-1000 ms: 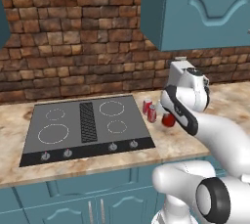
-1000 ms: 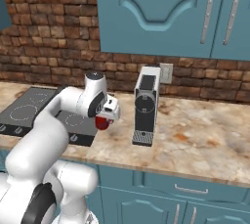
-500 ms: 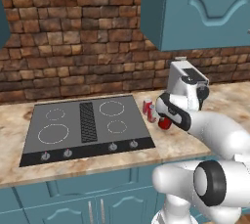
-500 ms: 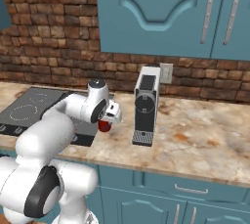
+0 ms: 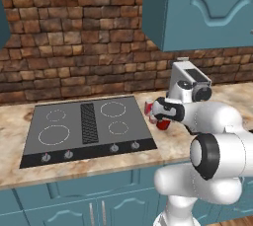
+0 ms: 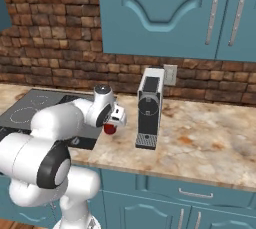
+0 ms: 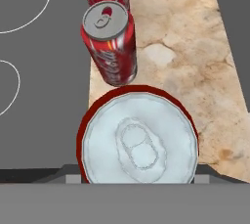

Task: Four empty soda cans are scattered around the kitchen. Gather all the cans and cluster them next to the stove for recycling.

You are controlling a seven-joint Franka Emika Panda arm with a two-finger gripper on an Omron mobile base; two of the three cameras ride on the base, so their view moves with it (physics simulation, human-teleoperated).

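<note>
Three upright red soda cans (image 7: pixel 138 149), beside black stove (image 5: pixel 89 129)

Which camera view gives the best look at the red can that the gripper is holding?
The hand view: the held red can is close, its silver top facing the camera. In the left base view the held red can is a small red patch under the gripper; the right base view is similar.

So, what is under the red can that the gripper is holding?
The held can hangs over marble counter beside the stove, near two standing red cans. The spot directly beneath is covered by the can itself.
</note>
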